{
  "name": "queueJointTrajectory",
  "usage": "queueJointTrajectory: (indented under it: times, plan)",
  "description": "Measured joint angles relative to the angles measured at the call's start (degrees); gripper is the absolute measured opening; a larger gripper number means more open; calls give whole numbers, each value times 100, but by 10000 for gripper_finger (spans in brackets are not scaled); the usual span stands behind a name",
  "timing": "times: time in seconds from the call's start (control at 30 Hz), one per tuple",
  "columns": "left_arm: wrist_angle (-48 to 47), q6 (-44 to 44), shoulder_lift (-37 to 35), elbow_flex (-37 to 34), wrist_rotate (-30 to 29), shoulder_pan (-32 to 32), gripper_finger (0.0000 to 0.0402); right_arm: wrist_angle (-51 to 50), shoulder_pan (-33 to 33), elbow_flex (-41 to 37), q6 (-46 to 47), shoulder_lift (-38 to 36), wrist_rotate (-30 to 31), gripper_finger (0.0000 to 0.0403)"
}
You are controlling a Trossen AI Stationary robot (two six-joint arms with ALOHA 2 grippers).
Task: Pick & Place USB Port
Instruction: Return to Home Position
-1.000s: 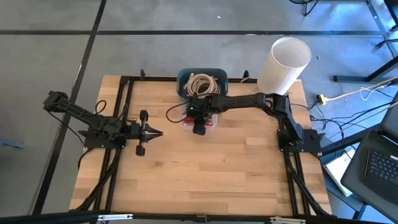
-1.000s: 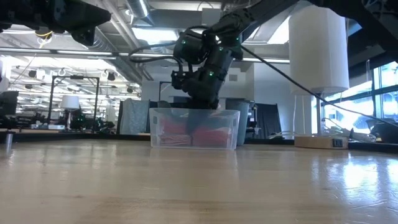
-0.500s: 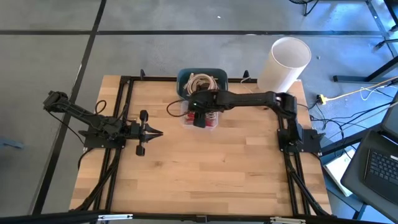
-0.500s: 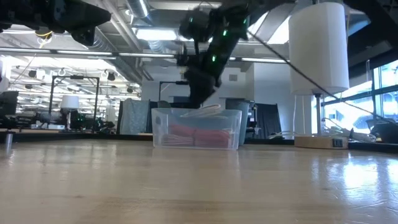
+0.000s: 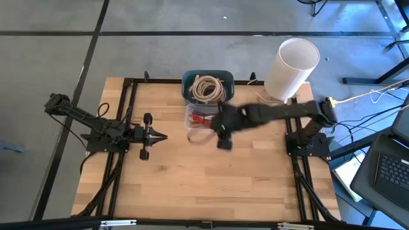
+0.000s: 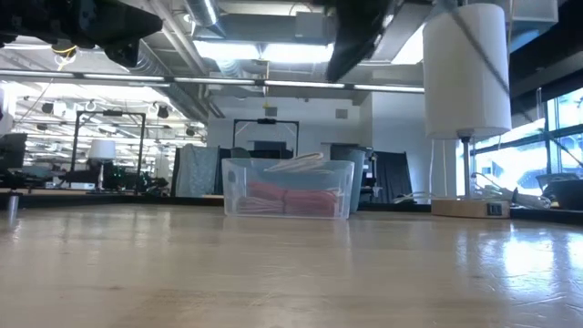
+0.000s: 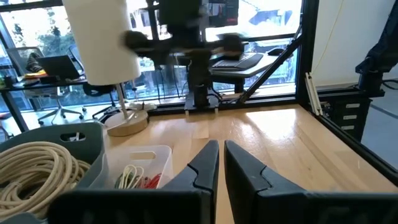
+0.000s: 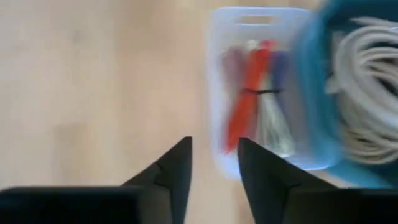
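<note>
Wooden tabletop [image 5: 211,185] in a black frame, grey floor all round.

Far left: left pincer [image 5: 161,136] parked high beside the left rail, fingers nearly together with only a thin slit between, nothing held.

Centre, toward the back: transparent bin [image 5: 189,119] flat on the tabletop, red cable [image 5: 203,119] and white cable [image 8: 272,124] bundled side by side inside it.

Just right of the bin: right pincer [image 5: 223,139] up in the air, blurred, fingers moderately parted, empty.

No loose cable noted on the bare wood. Judged: placing complete, only the right arm's return to rest outstanding.

Surroundings:
- Teal bin [image 5: 187,82] directly behind the transparent bin, touching or nearly so (cannot tell), with a coiled cream cable [image 5: 208,88] inside.
- White cylinder [image 5: 292,64] at the back right corner.
- Laptop [image 5: 390,169] off the tabletop, far right.

Open wood under the right arm, nothing noted in its way. Cylinder close to that arm's base, judged the one thing to keep clear of.
</note>
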Motion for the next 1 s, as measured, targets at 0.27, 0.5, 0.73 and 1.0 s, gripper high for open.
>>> queueJointTrajectory:
  times: [0.27, 0.5, 0.73, 1.0]
  plan:
    - [-3, 0, 0, 0, 0, 0, 17, 1653, 1754, -1487, 577, -606, 803, 10]
    - [-2, 0, 0, 0, 1, 2, 17, 1758, 2353, -3412, 2254, -2211, 2329, 3]
    - [0, 0, 0, 0, 0, 0, 17, 3425, 3481, -5248, 2815, -4101, 2782, 1]
    - [-2, 0, 0, 0, 0, 1, 17, 5280, 3443, -6100, 1319, -4324, 2920, 1]
